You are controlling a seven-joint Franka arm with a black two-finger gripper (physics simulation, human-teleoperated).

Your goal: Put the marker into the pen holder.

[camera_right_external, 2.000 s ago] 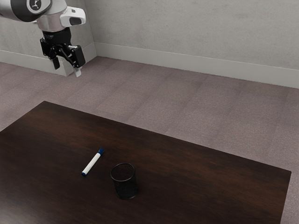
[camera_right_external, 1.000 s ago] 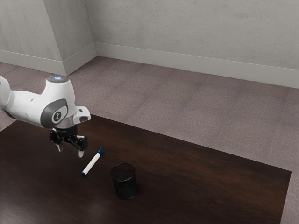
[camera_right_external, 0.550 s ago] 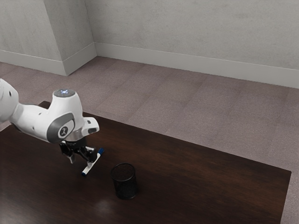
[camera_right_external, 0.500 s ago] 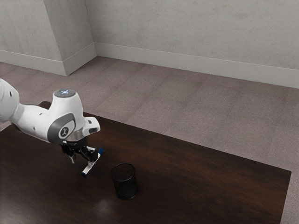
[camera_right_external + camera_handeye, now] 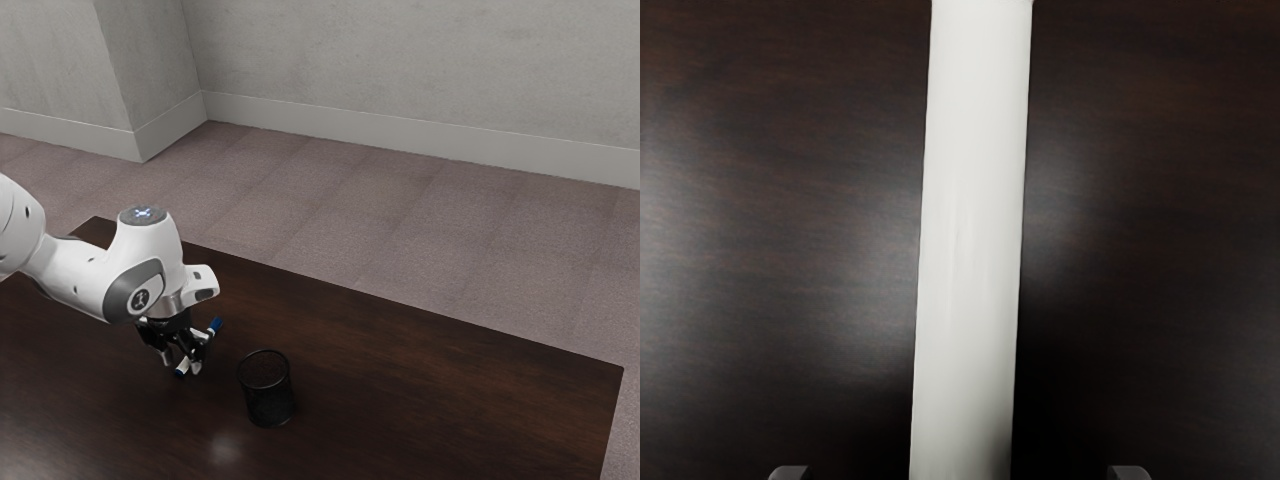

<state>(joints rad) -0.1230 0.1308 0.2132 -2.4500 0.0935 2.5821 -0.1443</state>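
My gripper (image 5: pixel 182 364) is low over the table at the marker (image 5: pixel 215 327), its fingers apart on either side of the white barrel. The marker lies on the tabletop, and its blue ends show past the hand. In the wrist view the white marker (image 5: pixel 971 240) runs between the two tips of my gripper (image 5: pixel 960 473), with a gap on each side. A black mesh pen holder (image 5: pixel 267 392) stands upright close by, toward the exterior view's right, with its round mouth up.
The dark wooden table (image 5: pixel 420 370) extends toward the exterior view's right. Its far edge borders a carpeted floor (image 5: pixel 380 220), with a grey wall (image 5: pixel 420 70) behind.
From high above the floor side, my hand has come down over the table and toward the exterior view's right, down to the marker. The marker and the pen holder have stayed put.
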